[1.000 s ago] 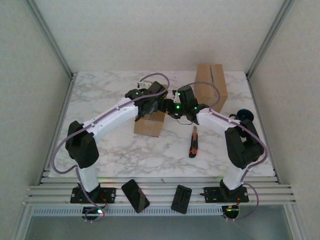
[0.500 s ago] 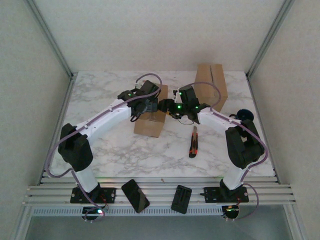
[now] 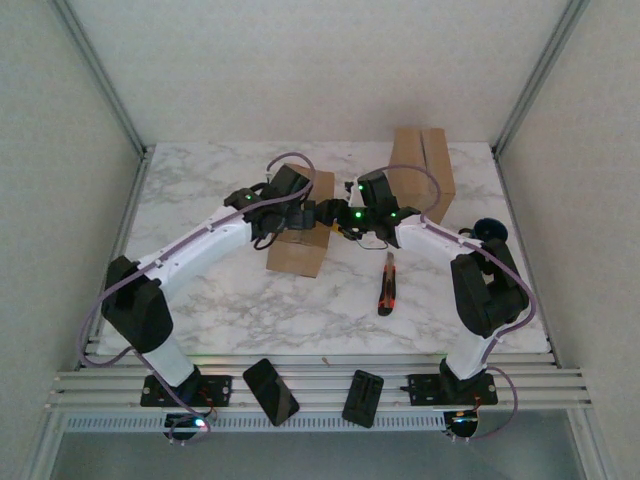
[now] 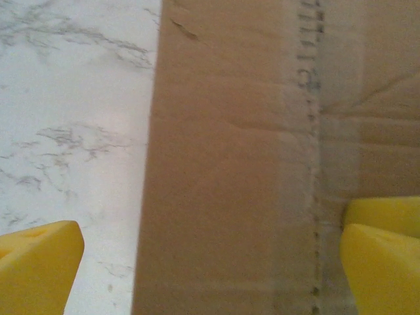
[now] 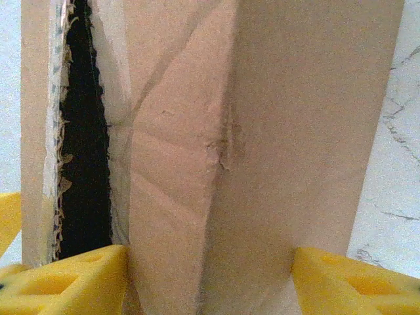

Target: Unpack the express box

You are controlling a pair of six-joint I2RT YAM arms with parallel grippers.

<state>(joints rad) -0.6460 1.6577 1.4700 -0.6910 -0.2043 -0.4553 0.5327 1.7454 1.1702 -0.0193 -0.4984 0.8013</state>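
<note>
The left claw [image 4: 210, 262] is spread wide open right over the edge of the express box [image 4: 223, 131]. One yellow finger [image 4: 39, 259] hangs over the bare marble table [image 4: 72, 118] just off the box's side. The other finger [image 4: 384, 262] is over the cardboard, just past a strip of clear tape [image 4: 302, 164] that runs straight ahead from the claw. The brown top between the fingers looks creased, with a little nick further ahead near the edge.
</note>
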